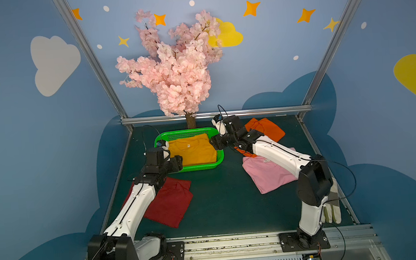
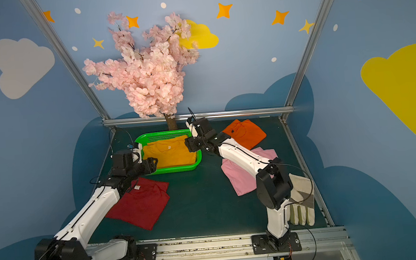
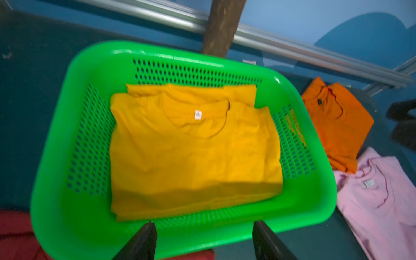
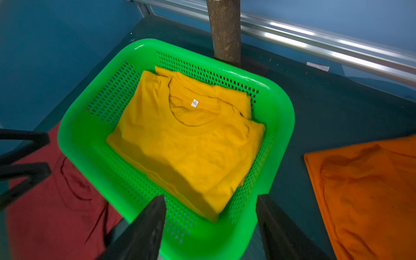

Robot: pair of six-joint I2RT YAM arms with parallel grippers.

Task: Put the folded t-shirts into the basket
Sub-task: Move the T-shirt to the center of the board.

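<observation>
Basket [image 1: 199,167], green, far centre: held the mustard tee [image 1: 193,150], lying flat. Dark red tee [image 1: 172,204] lay near left, pink tee [image 1: 269,179] right, orange tee [image 1: 269,129] far right, all outside. Left gripper [image 3: 203,222] and right gripper [image 4: 211,196] stood with jaws wide and empty at the rim. Risk: a jaw might catch the rim and drag the basket.

Both top views: high at the front edge of the counter [image 1: 220,198], looking down across it. Wrist views: close, sharing the basket [image 3: 56,180].

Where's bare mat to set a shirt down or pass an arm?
Widest bare mat: the middle, bordered by basket, red shirt and pink shirt. Also the front strip between red shirt and glove. Crowded: the right side, orange shirt, pink shirt, glove.
</observation>
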